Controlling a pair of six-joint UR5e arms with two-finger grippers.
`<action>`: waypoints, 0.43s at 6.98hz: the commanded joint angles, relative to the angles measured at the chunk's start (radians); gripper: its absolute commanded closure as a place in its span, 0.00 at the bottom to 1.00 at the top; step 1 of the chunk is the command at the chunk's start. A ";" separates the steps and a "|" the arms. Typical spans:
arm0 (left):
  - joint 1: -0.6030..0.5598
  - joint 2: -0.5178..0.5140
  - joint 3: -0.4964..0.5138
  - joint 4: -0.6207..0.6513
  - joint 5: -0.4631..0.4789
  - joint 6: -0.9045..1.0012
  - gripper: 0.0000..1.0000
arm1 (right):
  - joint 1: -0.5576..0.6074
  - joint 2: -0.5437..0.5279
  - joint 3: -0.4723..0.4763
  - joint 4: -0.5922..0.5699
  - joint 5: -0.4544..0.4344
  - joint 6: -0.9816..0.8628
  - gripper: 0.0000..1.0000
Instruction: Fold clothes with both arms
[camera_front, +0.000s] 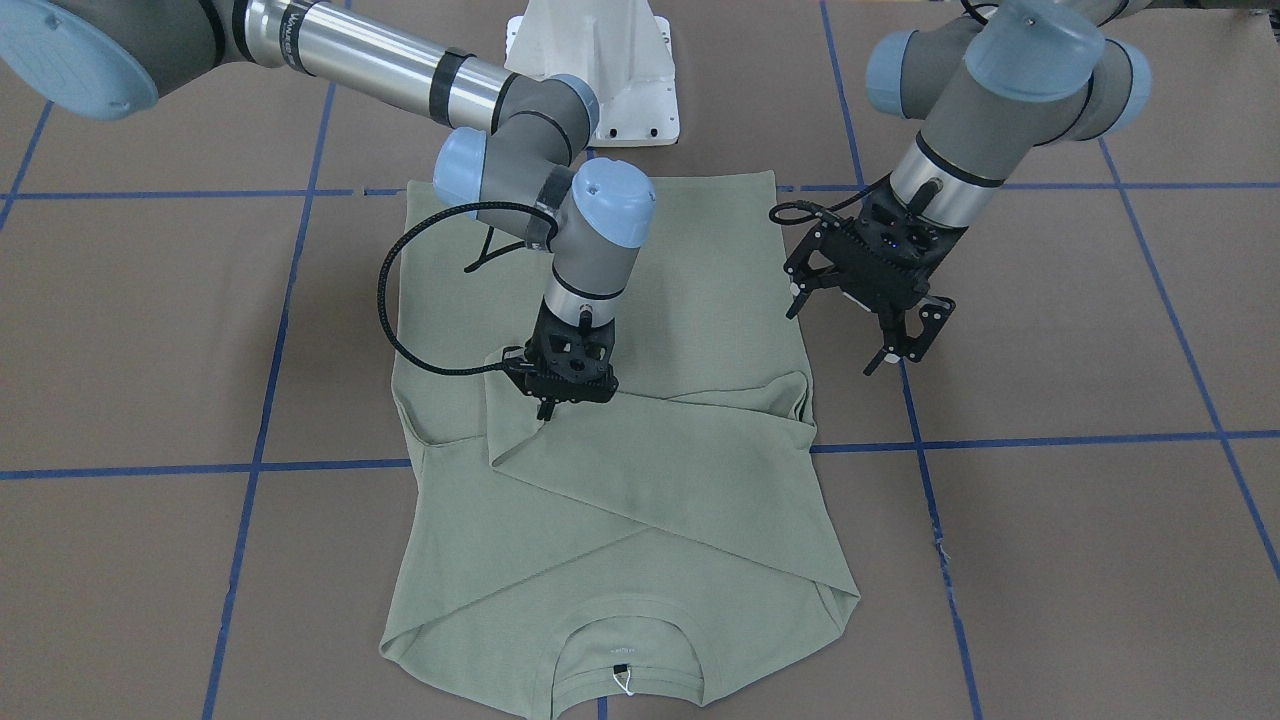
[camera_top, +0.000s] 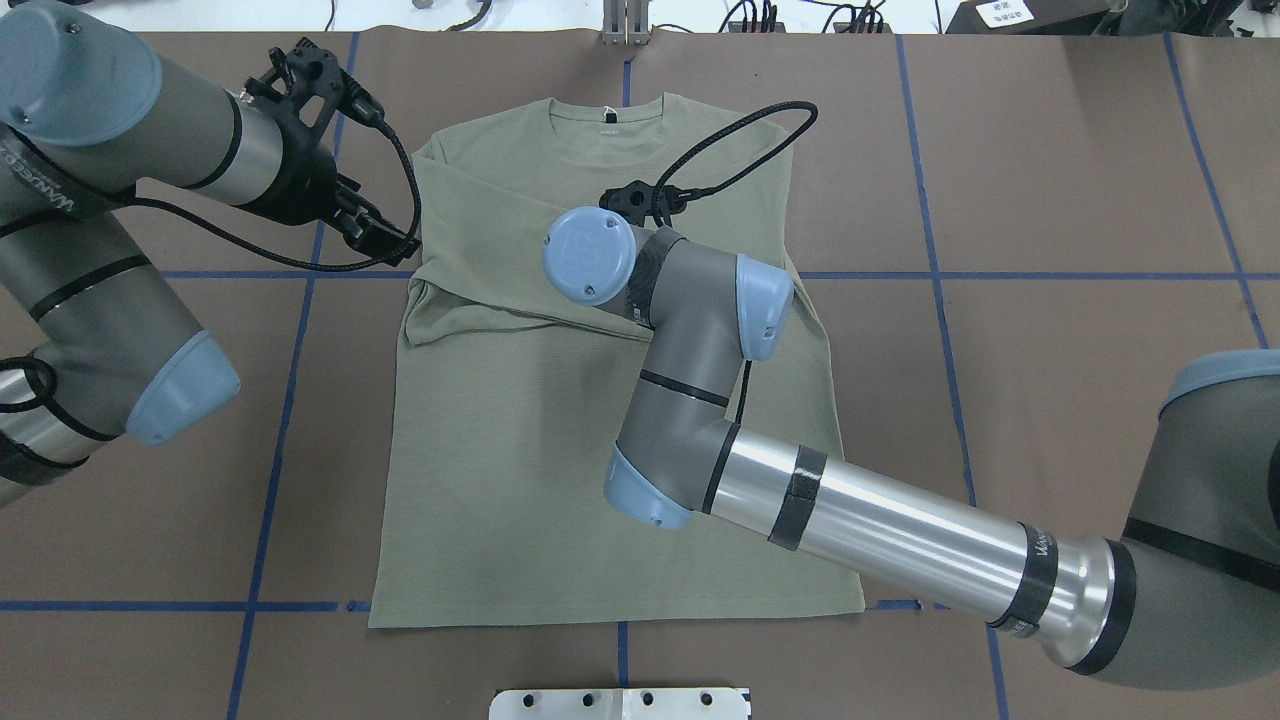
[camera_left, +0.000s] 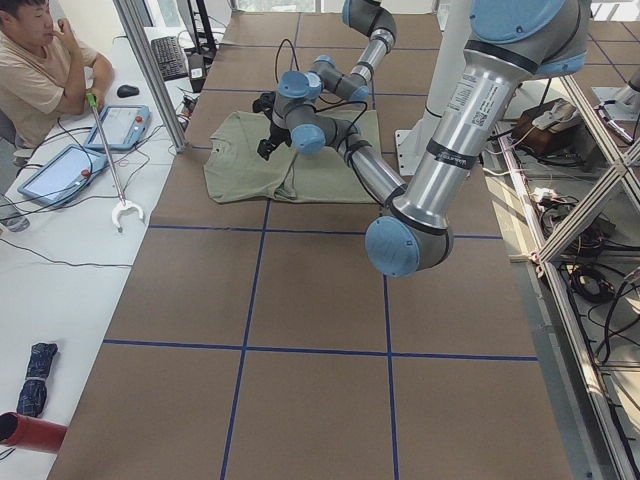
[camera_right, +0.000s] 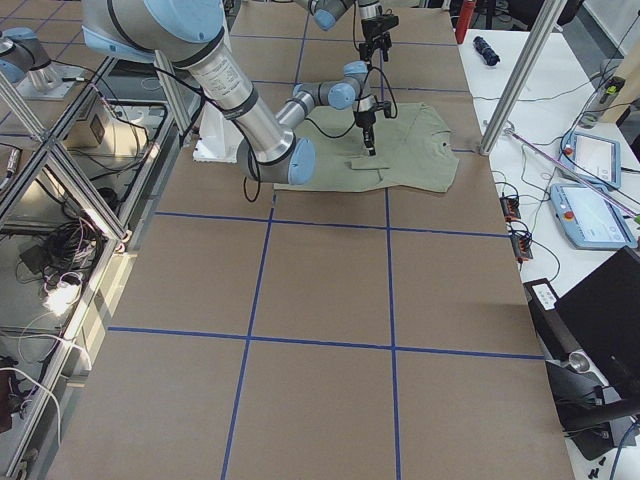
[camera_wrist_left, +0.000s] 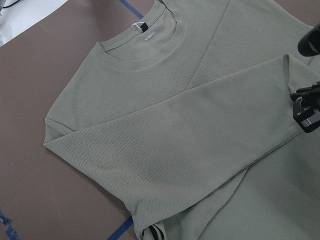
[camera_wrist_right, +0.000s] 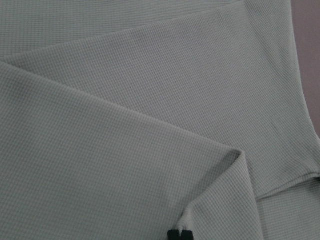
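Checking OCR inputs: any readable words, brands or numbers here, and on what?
"UNI", then blurred: white neck print on the shirt.
Brand lettering on left arm: inverted, not legible.
Same on right arm: too small.
White label beyond the table: too small.

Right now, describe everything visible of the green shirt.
The sage-green long-sleeved knit shirt lies flat, front up, on the brown table, ribbed round collar away from the robot, hem toward its base. A neck tag with white loop shows inside the collar. Both sleeves are folded across the chest, overlapping. The right gripper appears shut on one sleeve's cuff; the left gripper hangs open beside the shirt, not touching it.
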 joint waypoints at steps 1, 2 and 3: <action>0.001 -0.002 -0.002 0.000 0.000 0.000 0.00 | 0.037 -0.027 0.039 -0.004 0.006 -0.016 1.00; 0.003 -0.002 -0.002 0.000 0.000 -0.002 0.00 | 0.056 -0.105 0.126 -0.004 0.008 -0.072 1.00; 0.006 -0.005 -0.002 -0.012 0.000 -0.058 0.00 | 0.063 -0.227 0.253 -0.002 0.006 -0.131 1.00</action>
